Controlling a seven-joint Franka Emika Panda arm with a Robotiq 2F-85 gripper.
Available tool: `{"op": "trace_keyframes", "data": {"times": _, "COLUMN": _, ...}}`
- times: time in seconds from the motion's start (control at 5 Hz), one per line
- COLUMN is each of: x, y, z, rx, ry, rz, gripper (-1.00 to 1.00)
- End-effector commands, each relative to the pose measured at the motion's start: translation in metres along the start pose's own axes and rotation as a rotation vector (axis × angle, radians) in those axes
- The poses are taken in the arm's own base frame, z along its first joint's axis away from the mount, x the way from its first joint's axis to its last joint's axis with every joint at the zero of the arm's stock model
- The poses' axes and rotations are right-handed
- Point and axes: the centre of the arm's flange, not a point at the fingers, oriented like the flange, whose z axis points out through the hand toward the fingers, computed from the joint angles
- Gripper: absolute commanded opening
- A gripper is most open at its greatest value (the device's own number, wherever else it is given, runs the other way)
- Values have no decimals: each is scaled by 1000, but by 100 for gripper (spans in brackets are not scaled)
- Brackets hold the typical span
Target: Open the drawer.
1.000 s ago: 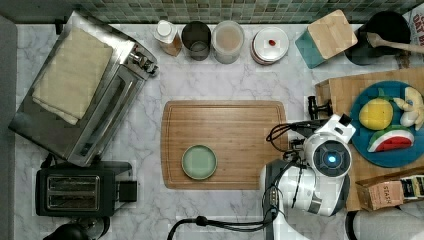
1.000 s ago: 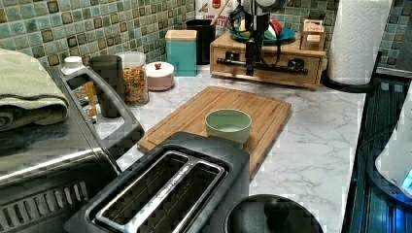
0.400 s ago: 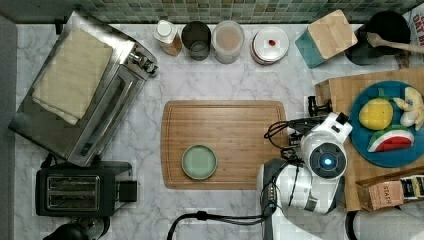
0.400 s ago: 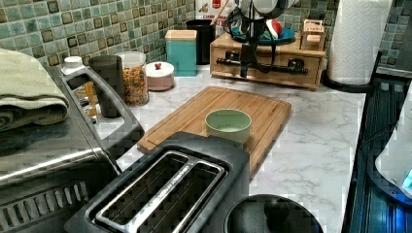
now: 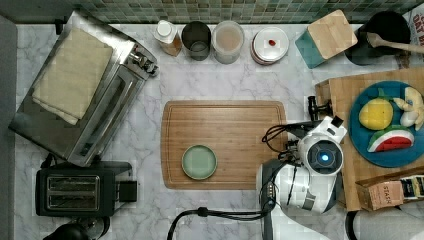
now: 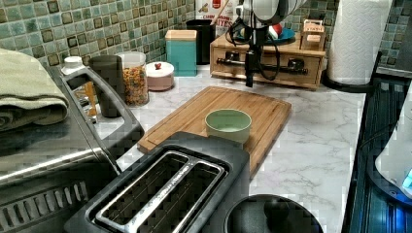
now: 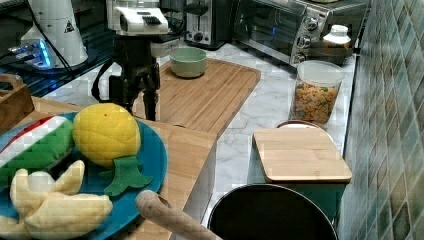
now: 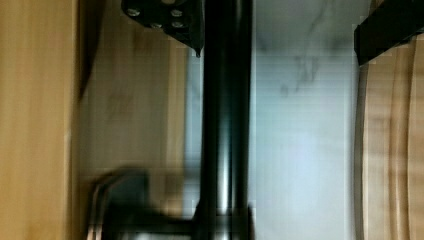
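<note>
Hand at the drawer's bar handle

From the top view, the hand (image 5: 316,121) is hanging just in front of the drawer (image 5: 340,150). In the left view, it is dropping over the handle (image 6: 272,65), probably to hook it for pulling. In the wrist view, its fingers (image 8: 165,17) are standing apart, straddling the bar, not yet clamped.

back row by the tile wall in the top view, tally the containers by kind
Clear lidded bottle: 1
Dark cup: 1
Clear cereal jar: 1
Pink lidded dish: 1
Teal canister with wooden lid: 1
Black utensil pot: 1
Total: 6
</note>
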Motion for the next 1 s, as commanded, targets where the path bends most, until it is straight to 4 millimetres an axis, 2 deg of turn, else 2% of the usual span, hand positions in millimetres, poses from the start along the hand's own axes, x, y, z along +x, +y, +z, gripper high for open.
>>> {"op": "trace_keyframes", "data": {"times": 0.2, "x": 29, "y": -1, "z": -12, "rx": 60, "ry": 40, "rz": -121, "gripper": 100}}
{"op": "trace_keyframes", "data": {"times": 0.4, "x": 40, "y": -22, "z": -17, "rx": 126, "ry": 25, "rz": -153, "gripper": 100}}
{"op": "trace_keyframes", "data": {"times": 1.0, "x": 43, "y": -141, "z": -53, "rx": 208, "ry": 5, "rz": -161, "gripper": 100}}
